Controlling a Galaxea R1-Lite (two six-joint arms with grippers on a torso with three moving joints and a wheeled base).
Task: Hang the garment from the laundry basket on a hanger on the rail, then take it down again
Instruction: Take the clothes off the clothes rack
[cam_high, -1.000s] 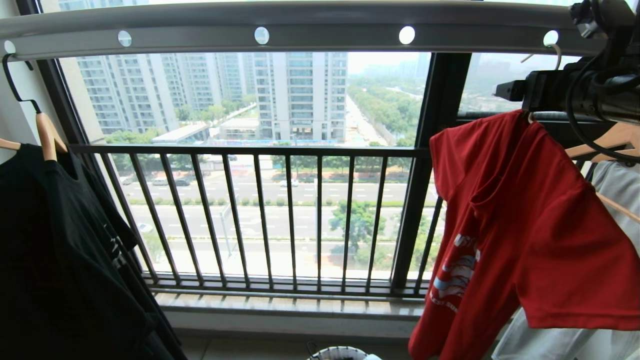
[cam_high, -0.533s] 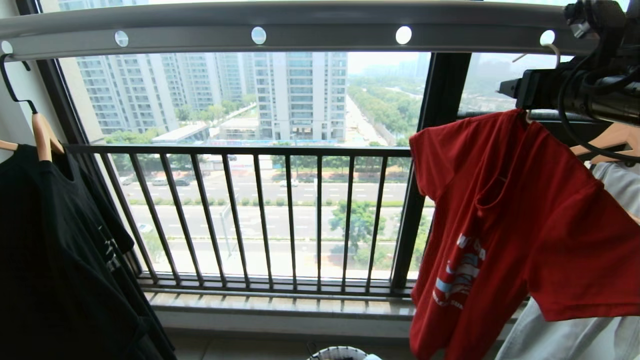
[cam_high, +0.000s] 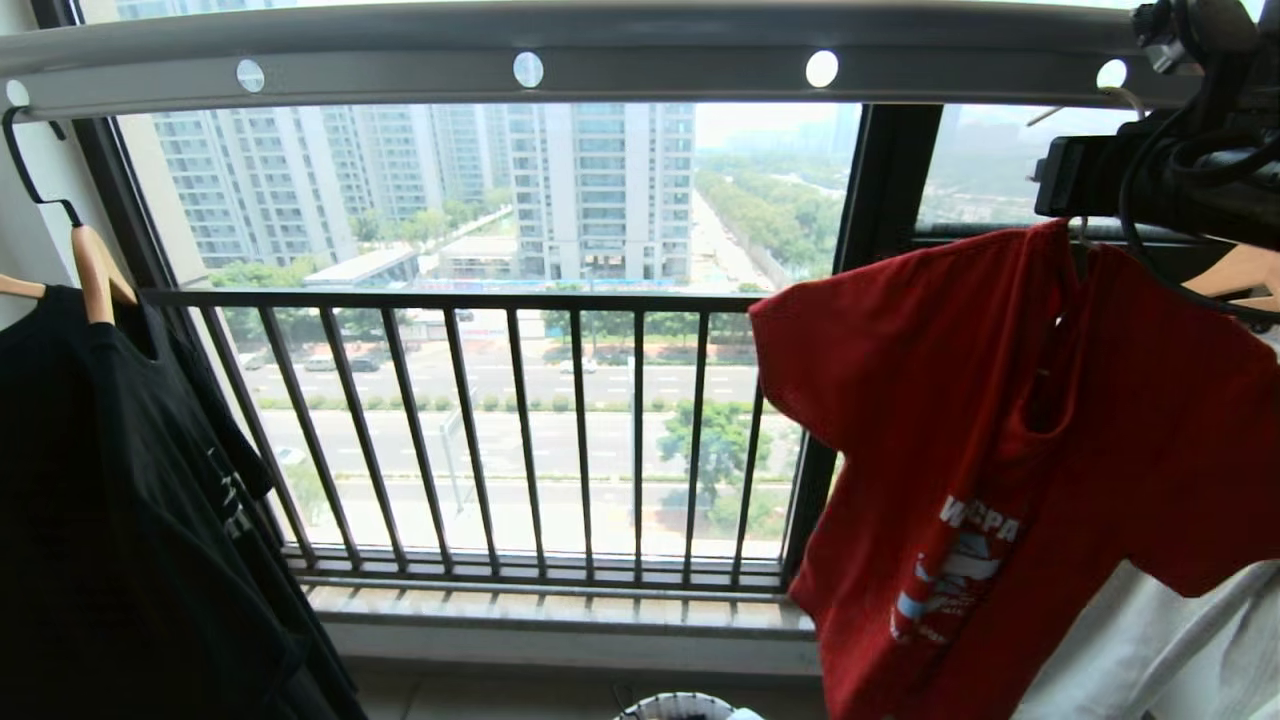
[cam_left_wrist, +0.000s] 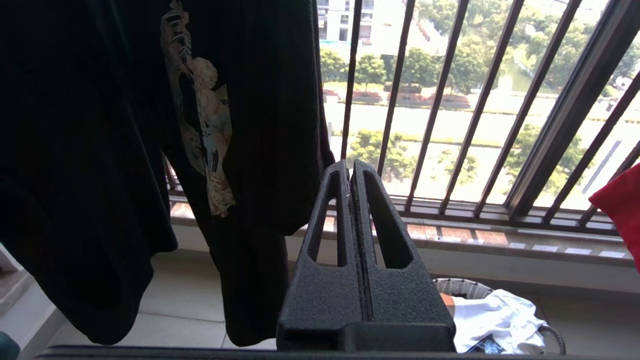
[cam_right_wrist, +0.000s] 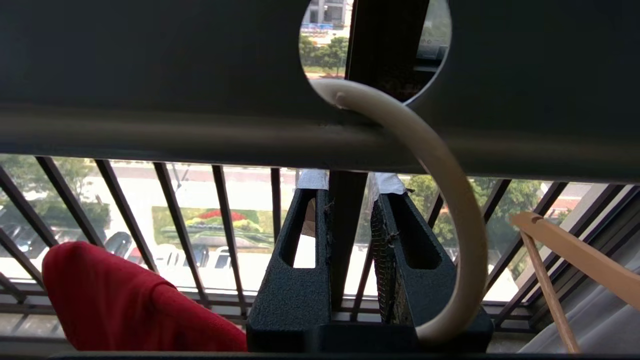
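You see the rail (cam_high: 640, 60) across the top of the frame; the red garment (cam_high: 1040, 450), soft and light, hangs at right and has swung leftward since before. Take the stiff hanger (cam_right_wrist: 450, 200) at its hook. The right gripper (cam_right_wrist: 350, 220) fingers have narrowed, a gap remains; the left gripper (cam_left_wrist: 352, 175) fingers together.

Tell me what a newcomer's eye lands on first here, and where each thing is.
The red T-shirt stands out first, hanging at the right from the grey rail along the top, just below the right gripper. A black T-shirt hangs at the far left, with the barred window railing and city towers filling the middle.
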